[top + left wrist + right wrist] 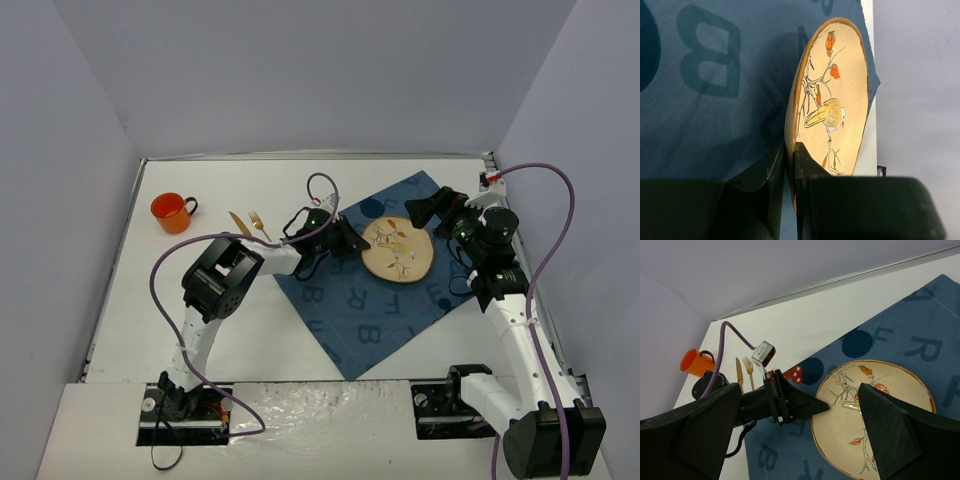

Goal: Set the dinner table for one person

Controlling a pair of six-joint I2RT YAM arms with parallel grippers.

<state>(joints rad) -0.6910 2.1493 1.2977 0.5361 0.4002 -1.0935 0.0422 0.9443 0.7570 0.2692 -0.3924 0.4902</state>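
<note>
One plate (398, 250) lies on the blue lettered cloth (370, 310), on its far half. The cloth itself is spread on the dinner table (260, 335), whose white top shows past the cloth on every side.

The left gripper (790, 150) has its jaws pinched almost together on the plate's rim, on the side toward the cloth's left corner. The right gripper (430, 208) hangs over the cloth's far-right edge with its jaws spread wide and nothing in them.

Off the cloth to its left are a fork (259, 222), a knife (238, 224) and, furthest out, an orange cup (172, 212).

The table looks stiff, smooth and fixed — a surface to set things on, not to grasp. The plate looks like glazed ceramic: rigid, breakable and likely slick, so its raised rim is the one sensible hold — and the soft cloth could bunch under it.
</note>
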